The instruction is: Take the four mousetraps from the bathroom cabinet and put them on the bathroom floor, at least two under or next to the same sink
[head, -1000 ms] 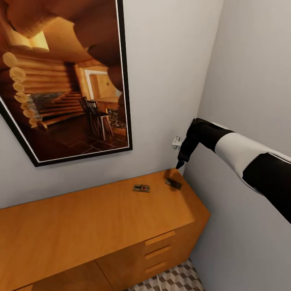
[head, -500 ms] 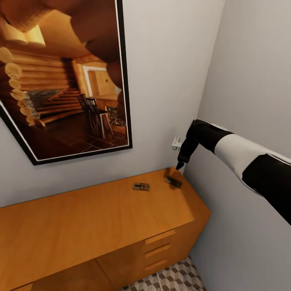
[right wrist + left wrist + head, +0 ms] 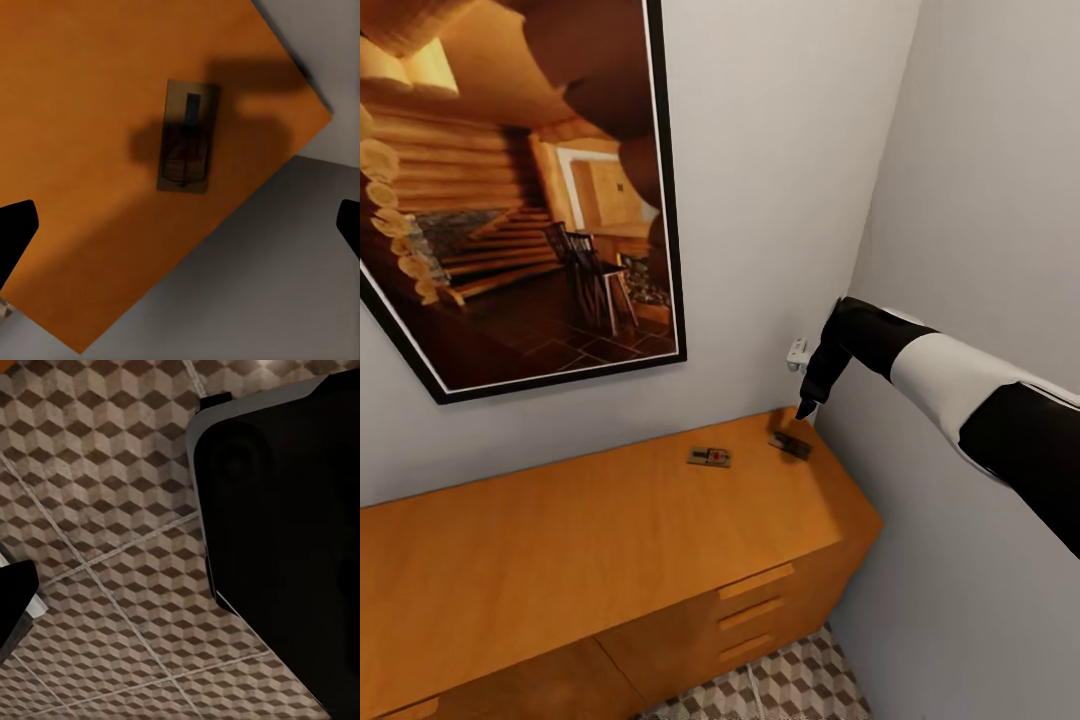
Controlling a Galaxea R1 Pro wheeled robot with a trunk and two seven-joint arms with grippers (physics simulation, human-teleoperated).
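Note:
Two mousetraps lie on the flat top of the orange-brown cabinet (image 3: 590, 540): one (image 3: 709, 457) near the back middle, the other (image 3: 790, 446) at the far right corner. My right gripper (image 3: 805, 408) hangs just above the corner one, apart from it. In the right wrist view that mousetrap (image 3: 187, 136) lies flat in the arm's shadow, ahead of the open gripper (image 3: 180, 225), whose dark fingertips (image 3: 15, 229) sit at the picture's edges with nothing between them. In the left wrist view a fingertip (image 3: 13, 601) of my left gripper hangs over the cube-patterned bathroom floor (image 3: 112, 510).
A large framed picture (image 3: 520, 200) hangs on the wall behind the cabinet. A grey side wall (image 3: 980, 200) closes in tight on the right, next to my right arm. A small white fitting (image 3: 796, 353) sits on the back wall by the gripper. A dark robot part (image 3: 285, 525) looms beside the left gripper.
The head camera has shifted slightly, so the framed picture slides left and up in view. My right gripper stays above the corner mousetrap. Both mousetraps lie where they were.

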